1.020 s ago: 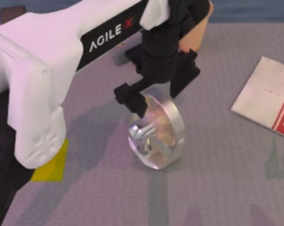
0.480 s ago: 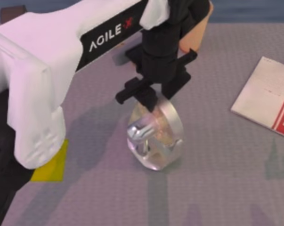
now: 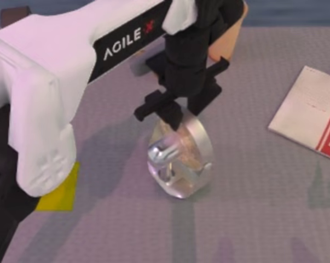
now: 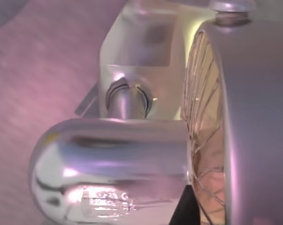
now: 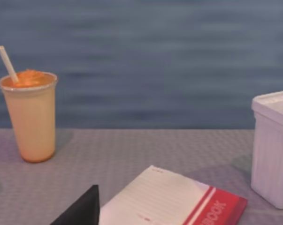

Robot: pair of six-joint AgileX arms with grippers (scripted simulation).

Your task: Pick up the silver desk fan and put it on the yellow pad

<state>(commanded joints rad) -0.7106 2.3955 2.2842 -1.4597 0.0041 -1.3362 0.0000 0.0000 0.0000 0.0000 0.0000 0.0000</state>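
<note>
Near the frame's lower left, the yellow pad [image 3: 61, 193] is waiting, half hidden; at centre, the left gripper [image 3: 182, 108] jaws, wide a second ago, are now pinching the silver desk fan [image 3: 181, 157], still resting on the bench [image 3: 263, 208].

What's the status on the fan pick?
Left gripper clamped on silver desk fan, mid-table. Yellow pad at left, partly under left arm. Right gripper out of view. Nothing between.

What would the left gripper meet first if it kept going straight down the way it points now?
The left gripper points down at the silver fan, its fingers straddling the top of the round rim. Going on, it would likely meet the fan's rim and grille first, then the table beneath; depth is hard to judge.
</note>
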